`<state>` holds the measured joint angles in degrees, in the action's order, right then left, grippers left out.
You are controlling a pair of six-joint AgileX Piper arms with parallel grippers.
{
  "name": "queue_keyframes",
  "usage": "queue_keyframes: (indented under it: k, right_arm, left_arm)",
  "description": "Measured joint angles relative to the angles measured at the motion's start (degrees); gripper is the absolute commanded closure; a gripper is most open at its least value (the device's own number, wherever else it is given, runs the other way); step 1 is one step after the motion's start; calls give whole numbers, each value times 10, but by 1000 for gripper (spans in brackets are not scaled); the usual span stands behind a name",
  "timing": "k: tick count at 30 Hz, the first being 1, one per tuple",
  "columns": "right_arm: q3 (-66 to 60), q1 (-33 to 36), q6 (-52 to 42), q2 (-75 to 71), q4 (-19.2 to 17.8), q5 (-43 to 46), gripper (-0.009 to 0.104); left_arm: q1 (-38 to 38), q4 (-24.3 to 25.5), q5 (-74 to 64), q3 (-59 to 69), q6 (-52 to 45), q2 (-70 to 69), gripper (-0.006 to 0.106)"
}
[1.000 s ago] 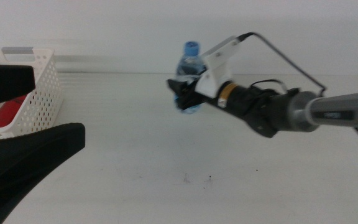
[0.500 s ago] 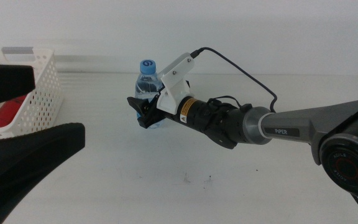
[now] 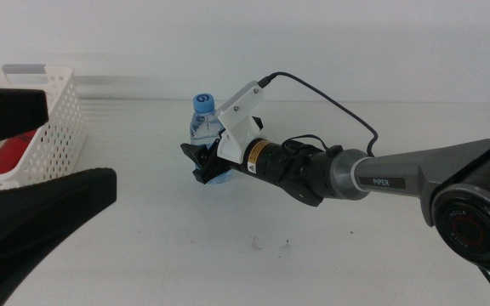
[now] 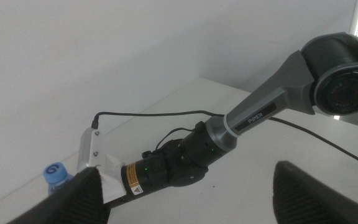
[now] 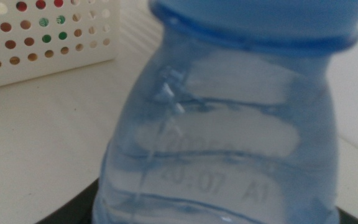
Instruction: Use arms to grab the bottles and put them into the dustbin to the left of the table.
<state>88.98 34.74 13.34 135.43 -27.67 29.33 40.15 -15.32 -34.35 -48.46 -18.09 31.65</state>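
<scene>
The small clear water bottle (image 3: 204,127) with a blue cap stands upright left of the table's middle, and my right gripper (image 3: 203,164) is shut on its lower body. In the right wrist view the bottle (image 5: 229,124) fills the picture. Whether its base touches the table (image 3: 330,255) I cannot tell. The white dustbin (image 3: 58,127) sits at the far left, a short way from the bottle, with a red can (image 3: 7,157) inside. My left gripper (image 3: 79,140) hangs open close to the camera at the left, holding nothing. The left wrist view shows the bottle's cap (image 4: 56,174) and the right arm (image 4: 185,163).
The right arm's black cable (image 3: 330,102) loops above its wrist. Small dark specks (image 3: 270,246) mark the tabletop in front of the arm. The dustbin's perforated wall (image 5: 42,37) shows just behind the bottle in the right wrist view.
Over the last second my right gripper carried the water bottle leftward toward the dustbin. In the last half second it only sank slightly. The left gripper has not moved.
</scene>
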Motion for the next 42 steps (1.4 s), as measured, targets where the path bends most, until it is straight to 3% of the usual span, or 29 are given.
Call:
queue_keyframes:
  k: [3,6,13,18,24,27,34,42]
  right_arm:
    - [3,0,-1,2,1,1,94]
    - [3,0,-1,3,7,2,80]
    - [4,0,31,3,8,12,2]
    - [4,0,67,-24,0,-16,4]
    - [-31,0,168,-91,-120,-53,4]
    - [-82,0,192,-131,-153,-56,4]
    - [-191,-12,202,-223,-161,-80,4]
    - [-262,-52,232,-374,-156,-200,4]
  left_arm:
    - [0,0,0,0,0,0,7]
    - [0,0,0,0,0,0,7]
    - [0,0,0,0,0,0,7]
    - [0,0,0,0,0,0,7]
    - [0,0,0,0,0,0,7]
    - [0,0,0,0,0,0,7]
    - [0,0,0,0,0,0,7]
    - [0,0,0,0,0,0,7]
